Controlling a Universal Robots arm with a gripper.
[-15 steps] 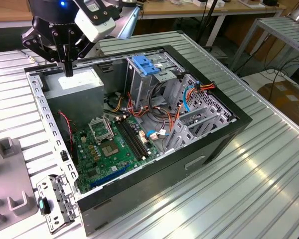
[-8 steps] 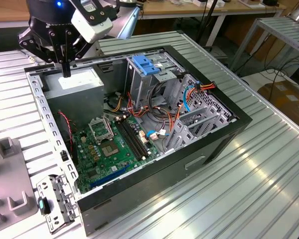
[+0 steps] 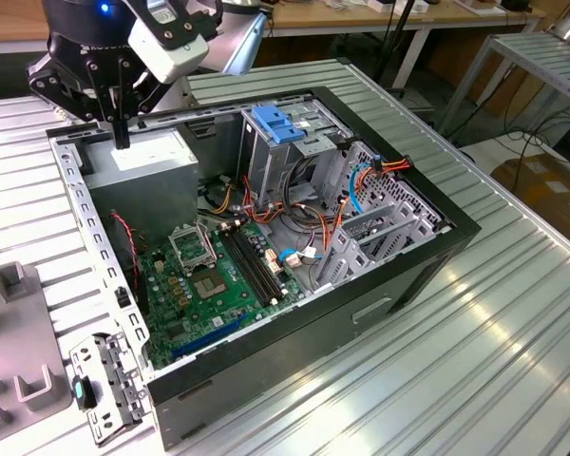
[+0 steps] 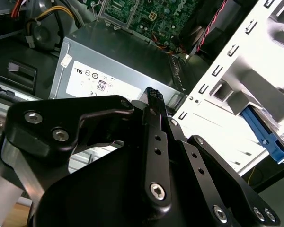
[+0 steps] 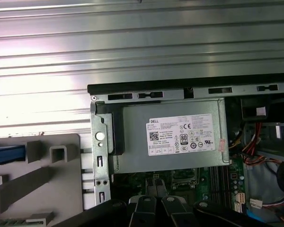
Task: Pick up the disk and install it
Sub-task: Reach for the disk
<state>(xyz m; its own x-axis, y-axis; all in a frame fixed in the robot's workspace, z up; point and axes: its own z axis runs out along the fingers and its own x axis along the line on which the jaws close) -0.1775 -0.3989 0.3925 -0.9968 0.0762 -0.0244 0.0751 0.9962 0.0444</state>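
My gripper (image 3: 122, 142) hangs over the far corner of the open computer case (image 3: 380, 285), at the exterior view's left, just above the grey power supply box (image 3: 144, 157). Its two black fingers are pressed together with nothing between them, as both wrist views show (image 4: 153, 94) (image 5: 156, 183). I cannot make out the disk as a whole. A blue plastic edge (image 5: 7, 155) lies in the grey fixture (image 5: 57, 165) beside the case, and I cannot tell whether a drive sits in it. That blue edge also appears in the second wrist view (image 4: 264, 136).
Inside the case lie a green motherboard (image 3: 209, 280), loose orange and red cables (image 3: 332, 223) and a metal drive cage (image 3: 285, 157) topped by a blue plastic bracket (image 3: 277, 123). A small metal bracket (image 3: 104, 389) rests on the ribbed metal table (image 3: 456, 361). Another table stands behind.
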